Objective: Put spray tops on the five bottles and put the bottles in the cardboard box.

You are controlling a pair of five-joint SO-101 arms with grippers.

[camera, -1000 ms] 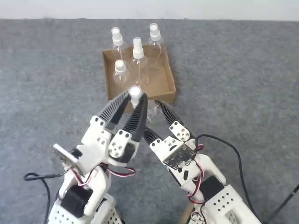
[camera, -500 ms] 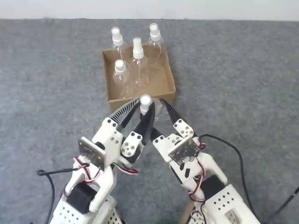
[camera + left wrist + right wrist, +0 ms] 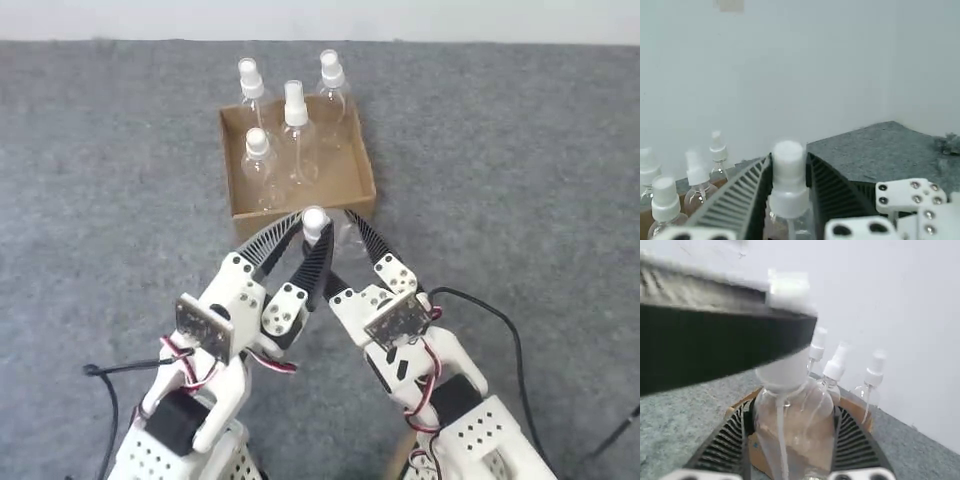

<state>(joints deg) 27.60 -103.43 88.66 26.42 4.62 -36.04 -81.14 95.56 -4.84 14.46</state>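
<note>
My left gripper (image 3: 312, 226) is shut on a white spray top (image 3: 314, 220), just in front of the cardboard box (image 3: 365, 195). Directly under it my right gripper (image 3: 338, 242) is shut on a clear bottle (image 3: 336, 238), held upright. In the right wrist view the spray top (image 3: 786, 371) sits on the neck of the bottle (image 3: 790, 425), its tube hanging inside. The left wrist view has the spray top (image 3: 788, 180) clamped between ribbed black fingers (image 3: 740, 195). Several capped bottles (image 3: 258, 152) stand in the box.
Grey carpet (image 3: 520, 160) covers the table around the box. Both arm bases crowd the near edge, with a black cable (image 3: 500, 320) looping to the right. The box's near wall (image 3: 260, 212) lies right behind the held bottle.
My left gripper has come down and to the right with the spray top, from in front of the box's near wall onto the bottle in my right gripper. The boxed bottles have not moved.
</note>
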